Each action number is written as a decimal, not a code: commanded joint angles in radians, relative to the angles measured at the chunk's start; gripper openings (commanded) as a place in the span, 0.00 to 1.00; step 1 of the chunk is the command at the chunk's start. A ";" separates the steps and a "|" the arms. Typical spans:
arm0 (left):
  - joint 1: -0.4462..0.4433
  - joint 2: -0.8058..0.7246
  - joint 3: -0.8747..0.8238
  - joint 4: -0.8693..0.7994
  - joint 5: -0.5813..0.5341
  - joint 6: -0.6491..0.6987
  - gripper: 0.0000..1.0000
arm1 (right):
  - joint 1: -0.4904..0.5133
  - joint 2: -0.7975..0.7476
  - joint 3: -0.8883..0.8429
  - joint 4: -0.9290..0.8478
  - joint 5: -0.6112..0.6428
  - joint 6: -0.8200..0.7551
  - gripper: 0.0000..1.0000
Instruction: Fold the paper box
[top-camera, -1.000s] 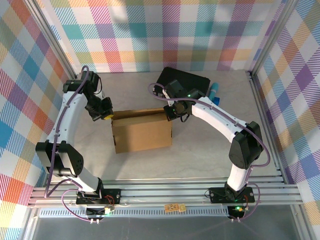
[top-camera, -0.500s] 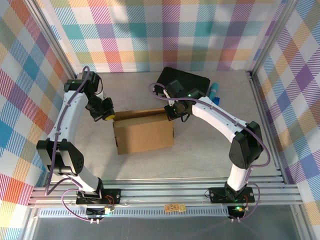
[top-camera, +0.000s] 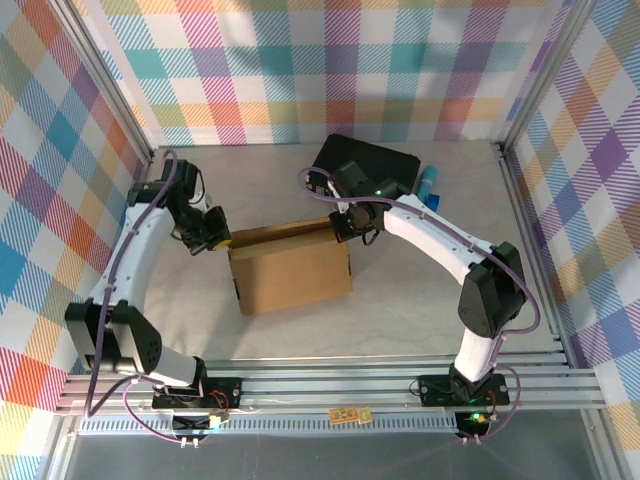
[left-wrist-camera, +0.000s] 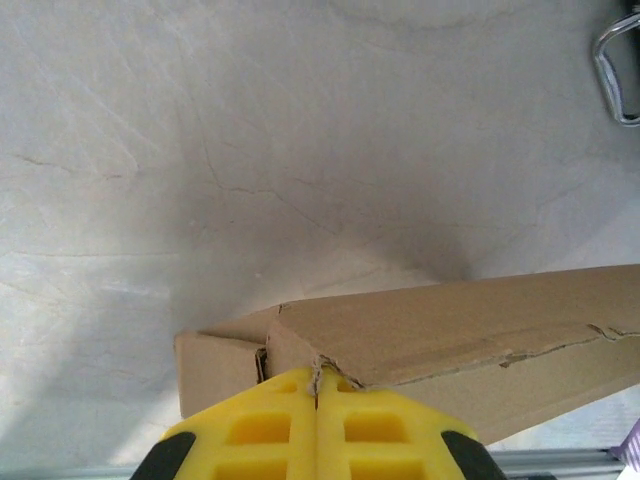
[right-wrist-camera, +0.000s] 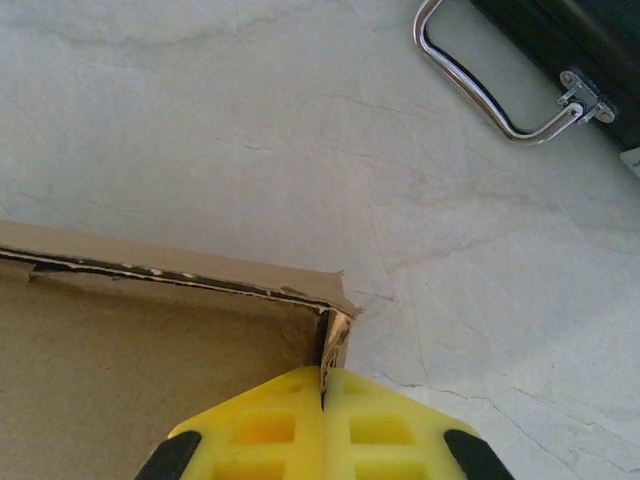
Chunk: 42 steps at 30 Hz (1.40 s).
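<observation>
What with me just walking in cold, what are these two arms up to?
Both arms are working on the paper box, which lies partly folded. The left gripper is pinched shut on its far left corner, the right gripper on its far right corner. A black case sits behind it, untouched.

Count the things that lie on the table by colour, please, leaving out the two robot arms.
Brown: 1, the paper box
Black: 1, the hard case
Blue: 1, a small item beside the case, too small to identify
Teal: 1, a roll beside the case
Total: 4
</observation>
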<state>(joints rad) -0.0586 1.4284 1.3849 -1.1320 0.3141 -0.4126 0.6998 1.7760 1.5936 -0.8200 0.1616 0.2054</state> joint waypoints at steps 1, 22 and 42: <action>-0.015 -0.102 -0.074 0.185 0.039 -0.039 0.00 | 0.010 -0.039 -0.019 0.040 -0.012 0.023 0.00; -0.079 -0.373 -0.394 0.424 -0.071 0.062 0.00 | 0.011 -0.079 -0.075 0.091 0.018 0.057 0.00; -0.152 -0.500 -0.507 0.448 -0.163 0.096 0.00 | 0.012 -0.134 -0.181 0.150 0.019 0.108 0.00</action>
<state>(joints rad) -0.1883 0.9680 0.9005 -0.7303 0.1905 -0.3313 0.7017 1.6737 1.4368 -0.6773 0.1864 0.2848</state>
